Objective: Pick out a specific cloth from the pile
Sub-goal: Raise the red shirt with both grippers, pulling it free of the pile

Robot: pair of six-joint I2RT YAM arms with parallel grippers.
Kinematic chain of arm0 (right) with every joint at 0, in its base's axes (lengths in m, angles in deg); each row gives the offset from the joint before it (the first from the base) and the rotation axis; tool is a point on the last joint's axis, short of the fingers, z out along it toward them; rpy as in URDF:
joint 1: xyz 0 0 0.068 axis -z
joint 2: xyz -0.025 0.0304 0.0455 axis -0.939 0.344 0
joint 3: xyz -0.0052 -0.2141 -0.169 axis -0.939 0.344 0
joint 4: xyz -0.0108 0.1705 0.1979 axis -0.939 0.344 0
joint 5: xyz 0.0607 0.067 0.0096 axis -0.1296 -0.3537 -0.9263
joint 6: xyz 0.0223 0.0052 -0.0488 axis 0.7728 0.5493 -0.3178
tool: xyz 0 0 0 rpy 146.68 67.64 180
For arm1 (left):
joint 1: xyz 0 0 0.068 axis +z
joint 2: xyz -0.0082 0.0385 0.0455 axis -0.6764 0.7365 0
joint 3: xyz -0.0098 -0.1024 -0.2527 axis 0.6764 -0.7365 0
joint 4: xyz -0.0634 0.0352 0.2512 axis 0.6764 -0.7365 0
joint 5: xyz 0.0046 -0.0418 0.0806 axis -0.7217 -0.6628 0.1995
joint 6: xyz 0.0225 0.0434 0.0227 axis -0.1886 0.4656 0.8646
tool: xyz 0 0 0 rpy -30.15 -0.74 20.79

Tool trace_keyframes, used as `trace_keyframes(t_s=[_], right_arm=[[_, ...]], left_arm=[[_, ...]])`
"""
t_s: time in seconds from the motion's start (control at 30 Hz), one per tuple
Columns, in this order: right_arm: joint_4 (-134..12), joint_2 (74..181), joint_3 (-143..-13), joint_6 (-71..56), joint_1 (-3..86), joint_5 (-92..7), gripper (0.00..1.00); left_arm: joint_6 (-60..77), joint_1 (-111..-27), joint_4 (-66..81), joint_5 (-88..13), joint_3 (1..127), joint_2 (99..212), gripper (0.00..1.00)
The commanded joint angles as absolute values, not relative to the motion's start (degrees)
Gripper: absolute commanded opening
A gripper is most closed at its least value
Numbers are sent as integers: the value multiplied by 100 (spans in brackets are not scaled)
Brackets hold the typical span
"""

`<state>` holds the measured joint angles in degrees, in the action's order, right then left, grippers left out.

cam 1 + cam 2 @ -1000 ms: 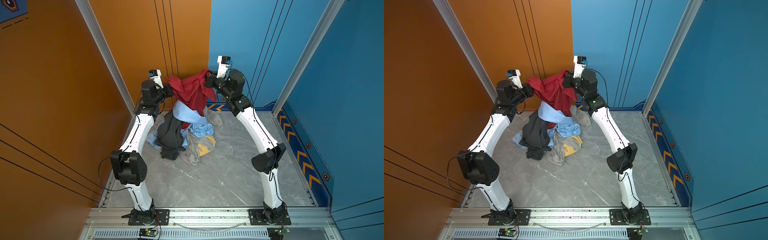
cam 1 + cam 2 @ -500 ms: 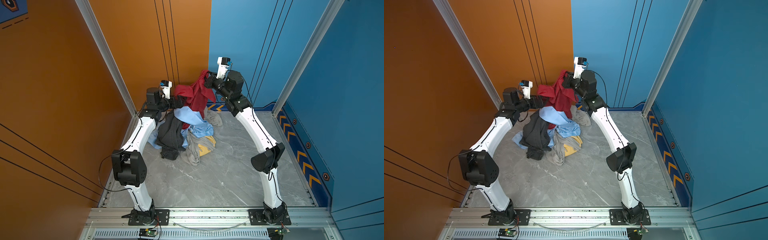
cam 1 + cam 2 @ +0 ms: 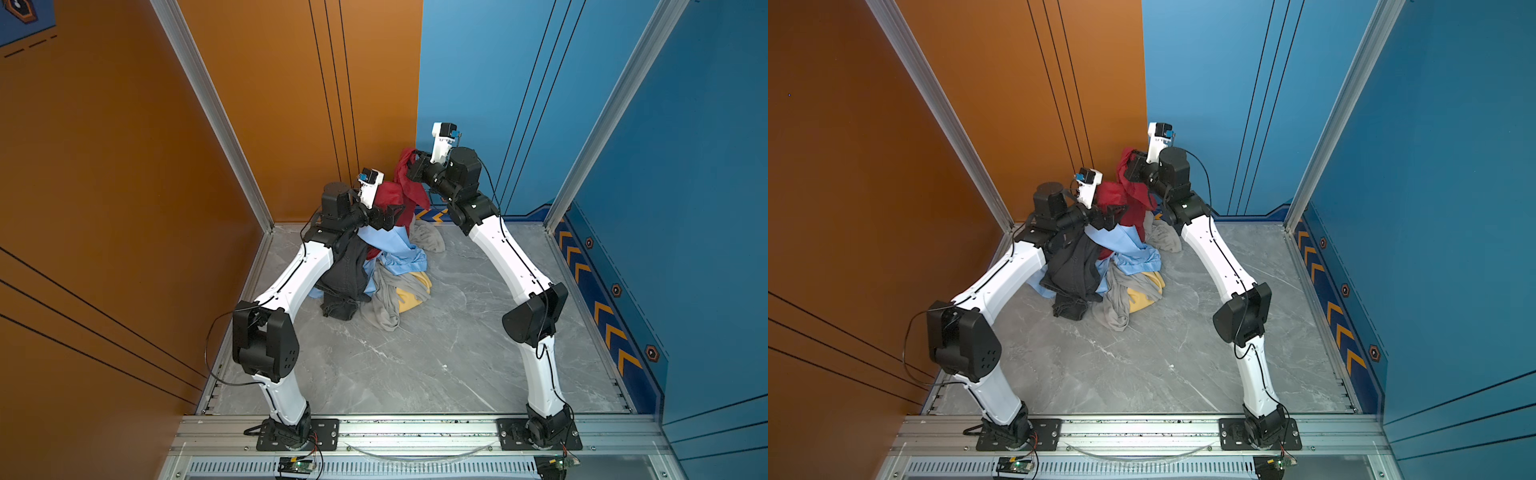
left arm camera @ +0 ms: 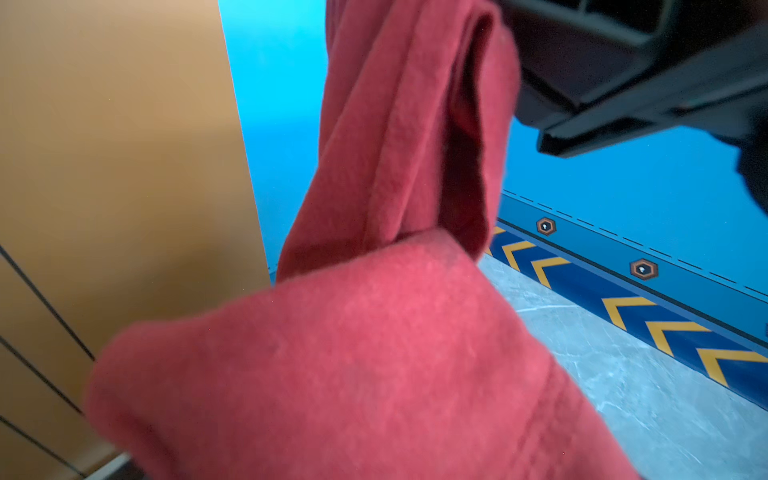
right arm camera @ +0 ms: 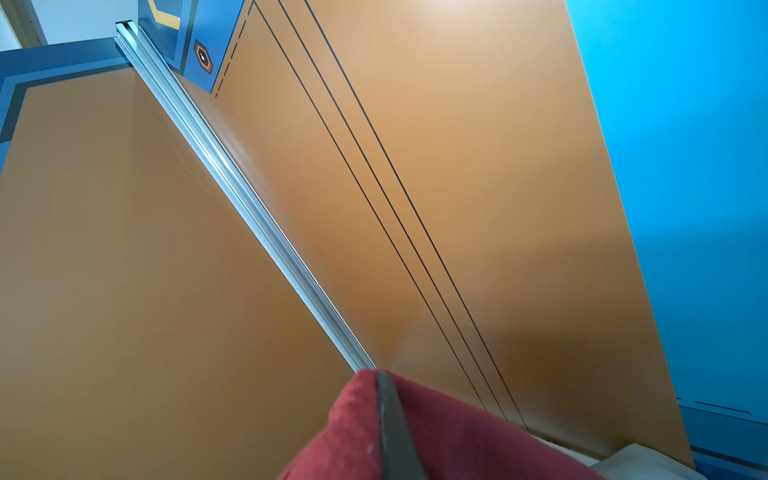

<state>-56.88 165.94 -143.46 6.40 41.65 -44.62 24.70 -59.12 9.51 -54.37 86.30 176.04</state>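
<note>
top views: right gripper (image 3: 415, 164) clamps the cloth (image 3: 409, 189) high at the back corner, its length hanging down onto the pile (image 3: 1100, 270); left gripper (image 3: 1115, 214) spread wide just beside its lower folds | left wrist: cloth close ahead | right wrist: cloth pinched.

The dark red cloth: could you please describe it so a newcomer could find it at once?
Look to the far corner where the orange and blue walls meet, above the pile of mixed garments. The plain dark red fabric cloth hangs there from the right tool, the only red piece and the only one lifted.
</note>
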Motion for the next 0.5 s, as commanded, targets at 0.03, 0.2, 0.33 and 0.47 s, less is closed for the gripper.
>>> trace_keyframes(t_s=[0.03, 0.2, 0.33, 0.47], right_arm=[[-6090, 16175, -14220, 682, 4080, -4503, 0], [-6168, 16075, -14116, 857, 4045, -4578, 0], [-6446, 15903, -13679, 973, 4004, -4574, 0], [-6514, 15567, -13272, 976, 4016, -4529, 0]], left_arm=[[2542, -6059, 1631, -4763, 9231, 18091, 98], [2466, -6181, 1730, -4463, 9927, 18726, 98], [2173, -6252, 2353, -4348, 10050, 18953, 76], [1738, -6219, 2544, -4431, 10413, 19199, 1]])
